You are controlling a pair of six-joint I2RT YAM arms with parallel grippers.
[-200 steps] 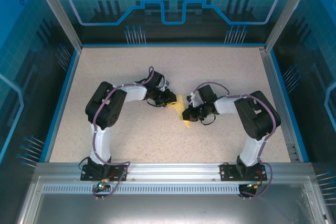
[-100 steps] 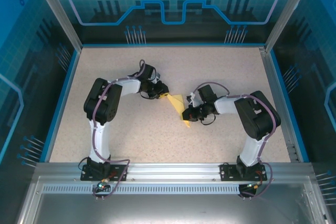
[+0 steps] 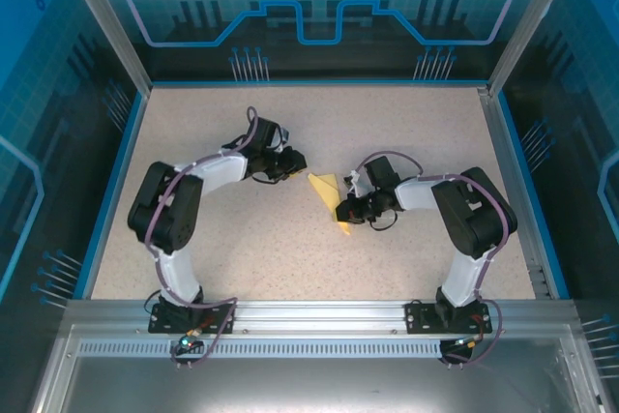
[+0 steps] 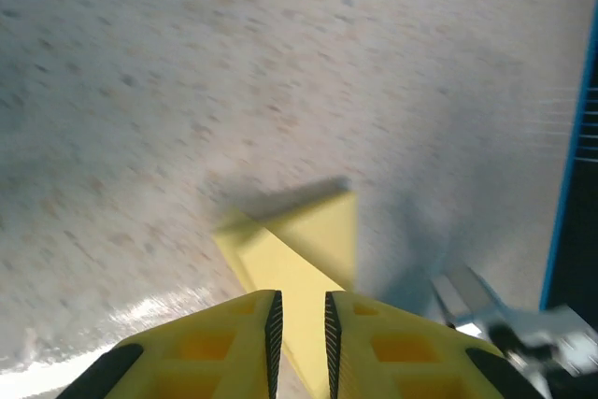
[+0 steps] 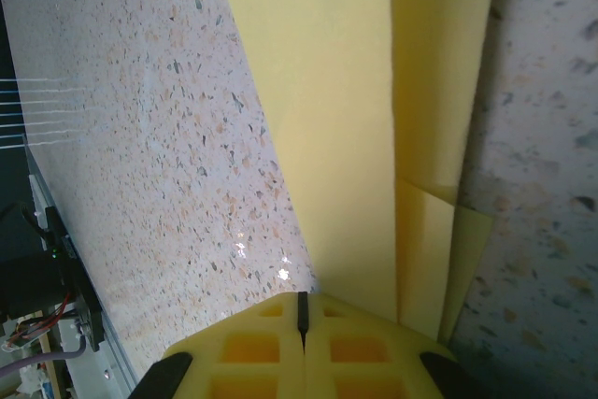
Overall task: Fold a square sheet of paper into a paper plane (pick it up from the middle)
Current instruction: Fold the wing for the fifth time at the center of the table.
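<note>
The paper plane [image 3: 326,188] is pale yellow, matte and unmarked, a part-folded dart lying flat near the middle of the speckled table [image 3: 242,239]. In the right wrist view the paper [image 5: 327,119] shows as stacked layers: a broad smooth panel, a narrower flap lapped along its 3 o'clock side, and a short stepped flap low down at 5 o'clock. The left wrist view is blurred, but there the paper [image 4: 299,249] reads as a flat wedge with a paler folded layer on top and a shadow along its far edge.

From above its long axis runs from 11 o'clock to 5 o'clock. The wider, sharp-cornered end lies at 11 o'clock and the narrow end at 5 o'clock.

The left gripper [image 3: 295,163] sits just beside the 11 o'clock corner. Its pads [image 4: 301,301] stand a narrow slit apart and grasp nothing.

The right gripper [image 3: 348,208] comes in from 3 o'clock onto the plane's middle. Its pads [image 5: 301,304] are clenched to a thin dark seam with the paper running under their tips. Whether a layer is caught in that seam cannot be told.
</note>
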